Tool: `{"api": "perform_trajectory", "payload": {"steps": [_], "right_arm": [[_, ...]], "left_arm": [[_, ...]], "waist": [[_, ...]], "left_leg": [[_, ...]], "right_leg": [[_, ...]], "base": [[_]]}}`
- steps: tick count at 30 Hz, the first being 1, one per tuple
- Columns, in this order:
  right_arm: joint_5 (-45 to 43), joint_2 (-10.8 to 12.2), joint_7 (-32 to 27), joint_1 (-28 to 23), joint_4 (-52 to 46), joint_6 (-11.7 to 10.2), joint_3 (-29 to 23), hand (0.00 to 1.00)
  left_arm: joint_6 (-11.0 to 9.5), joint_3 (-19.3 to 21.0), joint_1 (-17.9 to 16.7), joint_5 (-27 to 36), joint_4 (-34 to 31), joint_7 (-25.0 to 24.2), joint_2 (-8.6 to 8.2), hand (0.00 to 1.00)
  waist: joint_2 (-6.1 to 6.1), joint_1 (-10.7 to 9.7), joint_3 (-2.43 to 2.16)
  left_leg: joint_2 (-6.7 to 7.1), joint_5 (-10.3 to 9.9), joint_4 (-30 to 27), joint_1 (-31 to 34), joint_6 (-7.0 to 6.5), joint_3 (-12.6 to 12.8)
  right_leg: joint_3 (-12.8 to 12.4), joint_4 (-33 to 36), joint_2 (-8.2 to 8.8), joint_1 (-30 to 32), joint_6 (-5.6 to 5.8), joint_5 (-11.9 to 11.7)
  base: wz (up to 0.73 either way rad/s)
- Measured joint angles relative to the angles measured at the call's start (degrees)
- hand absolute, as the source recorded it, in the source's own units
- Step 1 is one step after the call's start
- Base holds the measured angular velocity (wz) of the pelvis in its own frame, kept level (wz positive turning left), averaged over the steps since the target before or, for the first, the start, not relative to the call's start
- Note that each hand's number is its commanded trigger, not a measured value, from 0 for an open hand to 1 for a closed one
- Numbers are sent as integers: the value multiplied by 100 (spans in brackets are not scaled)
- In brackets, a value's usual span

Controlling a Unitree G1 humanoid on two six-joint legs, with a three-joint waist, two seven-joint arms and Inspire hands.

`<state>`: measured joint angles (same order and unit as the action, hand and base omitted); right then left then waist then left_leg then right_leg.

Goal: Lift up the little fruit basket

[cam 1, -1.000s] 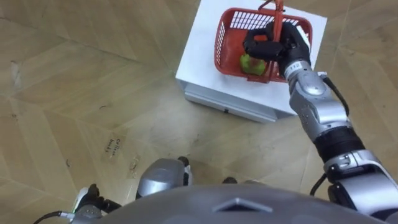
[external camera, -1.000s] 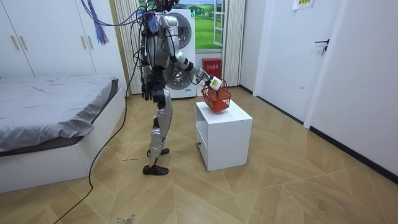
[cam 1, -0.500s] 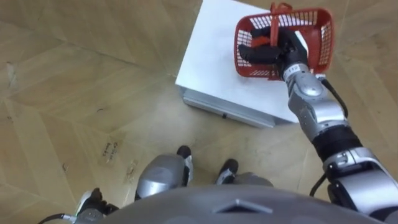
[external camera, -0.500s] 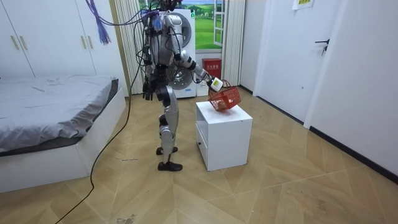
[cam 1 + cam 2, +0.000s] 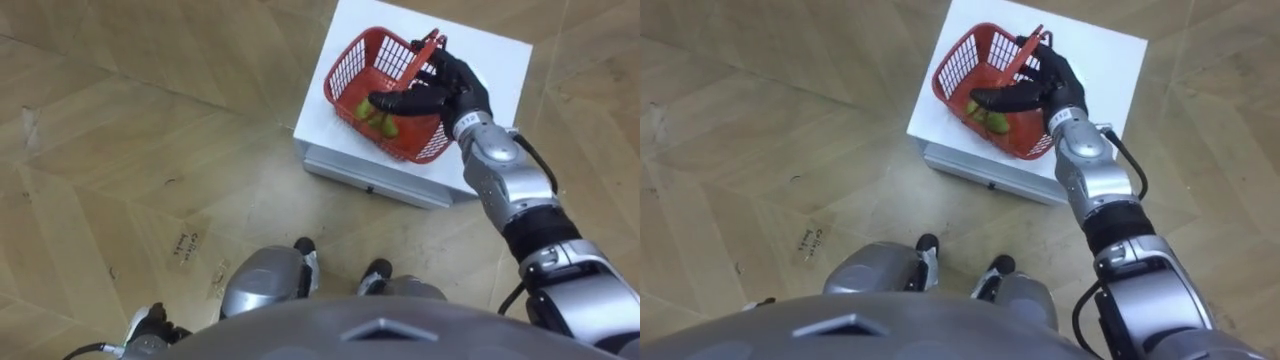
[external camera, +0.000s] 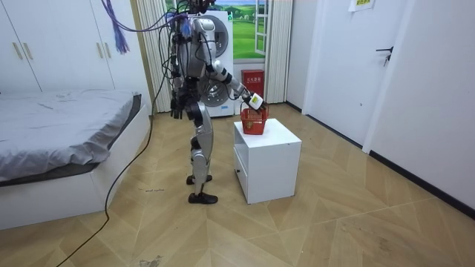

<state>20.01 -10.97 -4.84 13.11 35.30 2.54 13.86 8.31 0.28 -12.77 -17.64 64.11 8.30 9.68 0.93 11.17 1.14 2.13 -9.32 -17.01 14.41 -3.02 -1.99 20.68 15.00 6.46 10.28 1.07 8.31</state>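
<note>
White cabinet [image 5: 490, 60] on wooden floor [image 5: 150, 120], red basket [image 5: 350, 75] standing upright on it.

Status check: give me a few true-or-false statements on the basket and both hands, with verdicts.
1. The right hand grips the basket by its handle. False: it is opening and letting go of the handle.
2. The basket is empty. False: green fruit lies in it.
3. The basket is on the white cabinet. True.
4. The left hand holds the basket. False: it hangs at the robot's side.
</note>
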Motion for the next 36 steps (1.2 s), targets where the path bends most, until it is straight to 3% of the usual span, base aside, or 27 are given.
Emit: {"api": "perform_trajectory", "payload": {"steps": [12, 17, 27, 34, 36], "right_arm": [[-3, 2, -2, 0, -1, 0, 1, 0], [22, 13, -1, 0, -14, 0, 2, 0], [438, 14, -33, -96, -54, -1, -9, 0], [397, -18, -224, -735, -727, -9, -331, 0], [385, -25, -228, -947, -1050, -27, -480, 0]], "left_arm": [[0, -1, 0, -9, -5, 1, 0, 0], [-2, 0, 1, -5, -17, 4, 3, 0], [-4, 7, -4, 4, -51, 113, -2, 0], [-73, 73, -53, 4, -269, 156, -40, 0], [-155, 169, -75, -13, -267, 159, -42, 0]], "waist": [[10, -1, -14], [97, -12, -61], [129, -144, -45], [138, -179, -46], [146, -279, -55]], "left_leg": [[11, -3, 4, -12, -6, 4], [20, 2, -20, -20, -11, 6], [28, -4, 74, -233, -16, 5], [30, -14, 174, -412, -30, 50], [35, -5, 234, -459, -36, 56]], "right_leg": [[-11, 73, 28, 4, 4, 5], [-15, 71, 35, 3, 9, 8], [-25, 15, 28, -221, 22, 15], [-88, -34, 31, -334, 43, 18], [-119, -34, 29, -343, 54, 26]], "base": [[0], [0], [0], [-4], [-5]]}}
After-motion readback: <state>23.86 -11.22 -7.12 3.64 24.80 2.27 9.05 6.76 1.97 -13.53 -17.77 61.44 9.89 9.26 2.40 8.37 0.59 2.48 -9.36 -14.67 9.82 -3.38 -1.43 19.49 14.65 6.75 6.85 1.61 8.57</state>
